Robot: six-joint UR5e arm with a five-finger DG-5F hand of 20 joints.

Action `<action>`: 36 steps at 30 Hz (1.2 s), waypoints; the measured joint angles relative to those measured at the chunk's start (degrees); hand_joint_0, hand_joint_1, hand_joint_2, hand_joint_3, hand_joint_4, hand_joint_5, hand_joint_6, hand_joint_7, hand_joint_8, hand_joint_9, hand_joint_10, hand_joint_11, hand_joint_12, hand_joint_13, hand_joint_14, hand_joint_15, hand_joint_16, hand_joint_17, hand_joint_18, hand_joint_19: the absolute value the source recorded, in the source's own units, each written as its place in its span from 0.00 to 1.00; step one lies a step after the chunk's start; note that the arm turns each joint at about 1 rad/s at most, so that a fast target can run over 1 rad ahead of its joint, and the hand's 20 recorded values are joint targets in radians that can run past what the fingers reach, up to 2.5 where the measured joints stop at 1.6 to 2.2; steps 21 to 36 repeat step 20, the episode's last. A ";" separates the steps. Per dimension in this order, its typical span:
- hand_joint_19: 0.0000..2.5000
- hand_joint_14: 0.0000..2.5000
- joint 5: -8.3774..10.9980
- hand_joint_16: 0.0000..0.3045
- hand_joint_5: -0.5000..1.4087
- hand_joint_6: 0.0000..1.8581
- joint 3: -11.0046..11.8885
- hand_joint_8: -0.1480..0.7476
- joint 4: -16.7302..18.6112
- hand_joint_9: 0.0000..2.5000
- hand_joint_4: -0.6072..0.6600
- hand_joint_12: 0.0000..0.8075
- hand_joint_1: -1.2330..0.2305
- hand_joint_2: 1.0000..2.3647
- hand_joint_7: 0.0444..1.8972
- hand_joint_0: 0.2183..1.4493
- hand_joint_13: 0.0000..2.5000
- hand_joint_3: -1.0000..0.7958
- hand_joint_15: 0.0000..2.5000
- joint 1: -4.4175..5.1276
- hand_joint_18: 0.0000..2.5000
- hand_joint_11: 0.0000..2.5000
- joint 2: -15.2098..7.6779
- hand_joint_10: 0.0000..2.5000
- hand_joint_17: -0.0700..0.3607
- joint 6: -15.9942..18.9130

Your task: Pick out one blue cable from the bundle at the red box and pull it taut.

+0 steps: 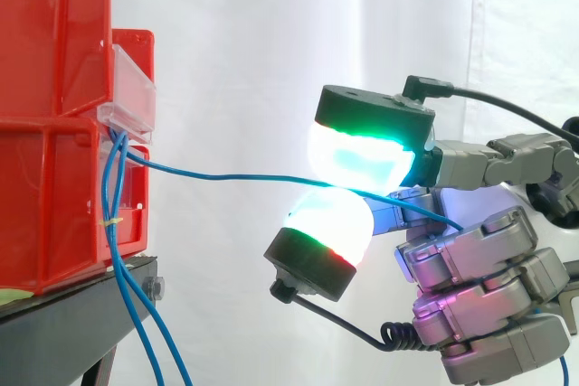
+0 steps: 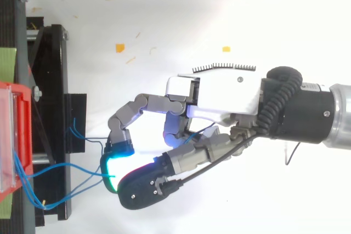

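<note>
1. My hand [image 1: 479, 264] was pinching one blue cable [image 1: 226, 174] between two glowing fingertips [image 1: 357, 158], the upper pad green and white, the lower one white with a red edge; the pads were pressed together on the cable.
2. My other fingers were curled in below and behind the pinch, close to the palm.
3. Behind the pads, a short length of the same cable ran back along my fingers toward the palm.
4. Ahead of the pads, the cable left the pinch and ran in a nearly straight line, with only a slight sag, away from my fingertips.
5. Its far end went in under a clear plastic flap [image 1: 131, 92] on the front of the red bins [image 1: 54, 178], well ahead of my hand.
6. From that same spot the other blue cables [image 1: 110, 205] hung down slack past the lower bin's front, lower than my fingertips.
7. The bins were stacked one on the other on a black stand [image 1: 63, 314], beyond the reach of my fingertips.
8. Farthest off, a white curtain [image 1: 271, 42] hung behind everything.
</note>
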 measured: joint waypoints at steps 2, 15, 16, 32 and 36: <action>0.73 0.94 0.00 0.12 0.20 0.50 -0.01 0.39 0.00 0.60 0.26 0.39 0.28 0.01 0.68 0.40 0.46 0.56 0.34 0.02 0.57 0.65 0.00 0.46 0.36 0.00; 0.73 0.94 0.02 0.12 0.20 0.50 -0.02 0.39 0.00 0.60 0.26 0.39 0.28 0.01 0.67 0.40 0.46 0.56 0.34 0.04 0.57 0.65 0.00 0.46 0.36 0.00; 0.73 0.94 0.03 0.12 0.20 0.50 -0.02 0.39 0.00 0.60 0.27 0.39 0.28 0.01 0.67 0.40 0.46 0.56 0.34 0.05 0.57 0.65 0.00 0.46 0.36 0.00; 0.73 0.93 0.01 0.13 0.20 0.50 -0.02 0.39 0.00 0.60 0.26 0.39 0.28 0.01 0.67 0.40 0.46 0.56 0.34 0.06 0.57 0.64 0.00 0.46 0.36 0.00; 0.73 0.93 0.01 0.13 0.20 0.50 -0.02 0.39 0.00 0.60 0.26 0.39 0.28 0.01 0.67 0.40 0.46 0.56 0.34 0.06 0.57 0.64 0.00 0.46 0.36 0.00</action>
